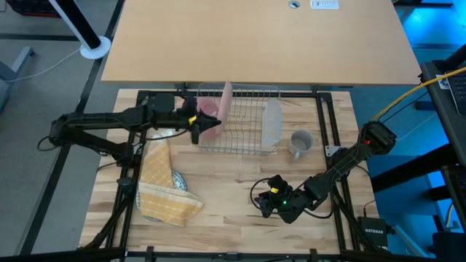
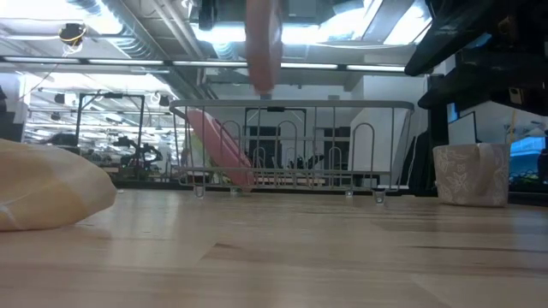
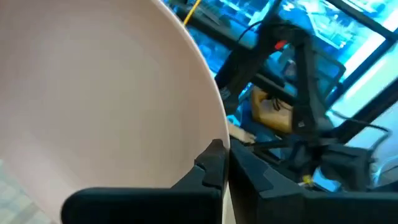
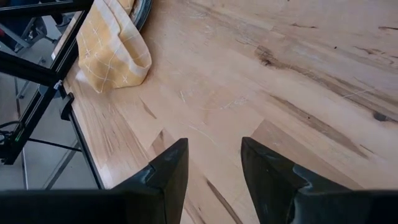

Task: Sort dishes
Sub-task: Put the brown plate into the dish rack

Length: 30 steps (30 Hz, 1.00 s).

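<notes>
A: High view — where's your left gripper (image 1: pixel 198 125)?

B: At the wire rack's (image 1: pixel 244 138) near end, clamped on a pink plate (image 1: pixel 209 122); another pink plate (image 1: pixel 227 100) stands just left of it.

A: Low view?

B: One plate leans in the rack (image 2: pixel 218 145). Keep yours on edge, lower it between wires.

A: Left wrist?

B: Fingers (image 3: pixel 214 163) pinch the rim. Don't let go early.

A: Right wrist?

B: Right gripper (image 4: pixel 214 163) spread, empty, over bare table (image 4: pixel 261 68); yellow cloth (image 4: pixel 112 43) far ahead.
</notes>
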Tool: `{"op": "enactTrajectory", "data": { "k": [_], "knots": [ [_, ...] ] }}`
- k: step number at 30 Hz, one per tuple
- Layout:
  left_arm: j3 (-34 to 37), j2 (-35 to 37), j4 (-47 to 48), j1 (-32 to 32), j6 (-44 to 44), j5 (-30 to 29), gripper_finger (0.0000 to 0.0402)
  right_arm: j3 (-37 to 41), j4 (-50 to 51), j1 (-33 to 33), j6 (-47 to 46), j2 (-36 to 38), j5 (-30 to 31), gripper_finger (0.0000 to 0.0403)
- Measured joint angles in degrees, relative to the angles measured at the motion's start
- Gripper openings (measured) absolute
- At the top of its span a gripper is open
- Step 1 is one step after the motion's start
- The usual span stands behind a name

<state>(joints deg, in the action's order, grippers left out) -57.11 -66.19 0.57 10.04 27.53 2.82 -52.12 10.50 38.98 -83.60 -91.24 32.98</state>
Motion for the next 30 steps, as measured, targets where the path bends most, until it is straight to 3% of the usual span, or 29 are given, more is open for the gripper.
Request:
{"op": "enactTrajectory", "data": {
  "k": [9,16,30],
  "knots": [
    [15.5,0.0,-18.7,11.9,11.0,11.0,0.0000,0.0,0.0,0.0,0.1,0.0,0.0,0.0154],
    [22.6,0.1,-27.2,14.8,15.6,14.4,0.0000,0.0,0.1,0.0,0.1,0.0,1.3,0.0154],
    [24.8,0.1,-24.8,15.3,16.2,13.7,0.0002,0.0,0.0,0.0,0.2,0.0,1.5,0.0154]
  ]
}}
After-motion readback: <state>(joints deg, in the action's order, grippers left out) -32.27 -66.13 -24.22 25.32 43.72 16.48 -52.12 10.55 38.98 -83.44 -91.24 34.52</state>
